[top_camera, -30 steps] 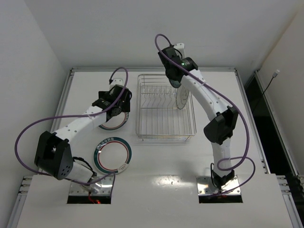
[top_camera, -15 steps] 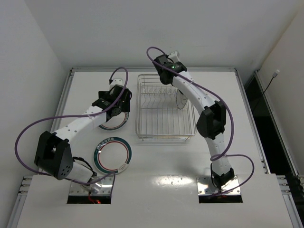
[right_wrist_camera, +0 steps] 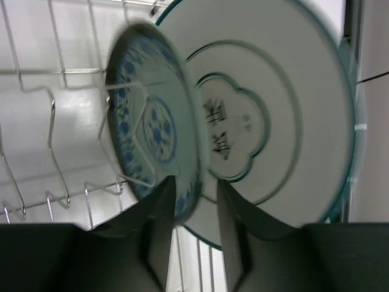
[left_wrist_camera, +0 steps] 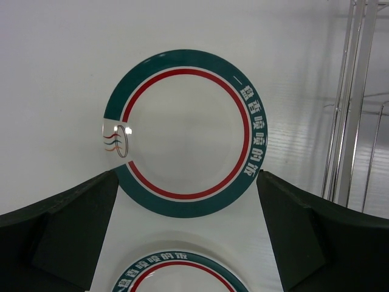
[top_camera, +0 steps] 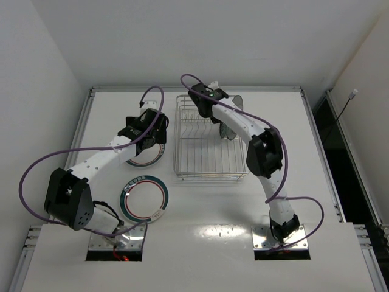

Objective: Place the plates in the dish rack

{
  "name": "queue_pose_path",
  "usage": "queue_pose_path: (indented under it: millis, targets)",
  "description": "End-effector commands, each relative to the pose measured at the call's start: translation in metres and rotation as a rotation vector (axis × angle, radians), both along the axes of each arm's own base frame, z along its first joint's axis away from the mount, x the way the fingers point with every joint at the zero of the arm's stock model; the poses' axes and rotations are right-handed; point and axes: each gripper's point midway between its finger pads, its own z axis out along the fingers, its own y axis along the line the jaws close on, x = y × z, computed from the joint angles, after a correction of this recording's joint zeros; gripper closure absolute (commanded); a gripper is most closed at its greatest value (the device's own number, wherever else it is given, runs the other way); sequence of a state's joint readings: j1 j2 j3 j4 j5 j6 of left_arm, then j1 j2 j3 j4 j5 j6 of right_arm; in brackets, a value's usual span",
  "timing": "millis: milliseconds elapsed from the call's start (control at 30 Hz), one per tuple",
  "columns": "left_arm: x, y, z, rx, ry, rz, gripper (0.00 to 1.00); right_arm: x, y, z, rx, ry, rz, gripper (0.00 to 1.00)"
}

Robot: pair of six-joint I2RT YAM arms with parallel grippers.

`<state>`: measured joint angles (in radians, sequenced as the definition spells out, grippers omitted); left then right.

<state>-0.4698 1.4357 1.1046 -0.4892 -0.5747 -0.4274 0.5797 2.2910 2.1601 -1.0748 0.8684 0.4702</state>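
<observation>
The dish rack [top_camera: 210,176] stands mid-table, and my right arm reaches over its far end. In the right wrist view the small blue-patterned plate [right_wrist_camera: 149,121] stands upright among the tines [right_wrist_camera: 53,128]. The larger white plate with a thin dark rim [right_wrist_camera: 273,109] stands behind it. My right gripper [right_wrist_camera: 196,182] is slightly open astride the small plate's lower rim, with a gap at the right finger. My left gripper [left_wrist_camera: 187,182] [top_camera: 148,135] hangs wide open over the two teal-and-red ringed plates [left_wrist_camera: 185,131] [left_wrist_camera: 179,274], which lie flat on the table [top_camera: 144,198].
The rack's wire wall [left_wrist_camera: 352,103] rises just right of the left gripper. The right arm's elbow [top_camera: 265,153] hangs beside the rack's right side. Table edges and walls close in on the left, back and right.
The right arm's wrist has dropped at the rack's far end, and its jaws have gone from shut to slightly parted at the small plate. The left arm has not moved.
</observation>
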Motion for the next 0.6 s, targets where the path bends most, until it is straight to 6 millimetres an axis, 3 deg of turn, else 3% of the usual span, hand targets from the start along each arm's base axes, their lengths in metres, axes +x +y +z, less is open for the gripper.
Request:
queue_pose_path:
  millis: [0,67,200,300,333,367,400,433,467,500,533,567]
  targets:
    - [0.005,0.006,0.027,-0.018,-0.076,0.036,0.03,-0.01,0.016,-0.008,0.115,0.017,0.011,0.68]
    - [0.005,0.008,0.028,-0.008,-0.081,0.047,0.01,-0.008,0.018,-0.005,0.165,0.003,0.018,0.64]
    - [0.005,0.019,0.028,0.029,-0.091,0.105,0.0,-0.006,0.021,0.032,0.18,-0.067,0.047,0.56]
    - [0.001,0.034,0.025,0.08,-0.096,0.197,0.0,-0.022,0.032,0.06,0.185,-0.089,0.111,0.46]
    - [0.0,0.041,0.026,0.089,-0.101,0.229,0.0,-0.033,0.035,0.079,0.205,-0.116,0.131,0.43]
    - [-0.002,0.049,0.025,0.092,-0.1,0.266,0.0,-0.04,0.037,0.084,0.212,-0.116,0.156,0.43]
    - [-0.003,0.053,0.028,0.104,-0.118,0.296,0.0,-0.052,0.041,0.075,0.207,-0.105,0.178,0.39]
    - [-0.004,0.06,0.027,0.113,-0.116,0.321,0.0,-0.064,0.04,0.096,0.256,-0.142,0.201,0.36]
    - [-0.005,0.067,0.027,0.111,-0.12,0.353,0.0,-0.073,0.036,0.079,0.263,-0.121,0.21,0.34]
    - [-0.006,0.07,0.031,0.105,-0.128,0.363,0.0,-0.087,0.036,0.074,0.275,-0.092,0.233,0.21]
    - [-0.005,0.073,0.031,0.099,-0.131,0.378,0.0,-0.092,0.044,0.071,0.348,-0.1,0.254,0.0]
    - [-0.005,0.08,0.03,0.087,-0.135,0.393,0.0,-0.111,0.035,0.061,0.375,-0.078,0.262,0.0]
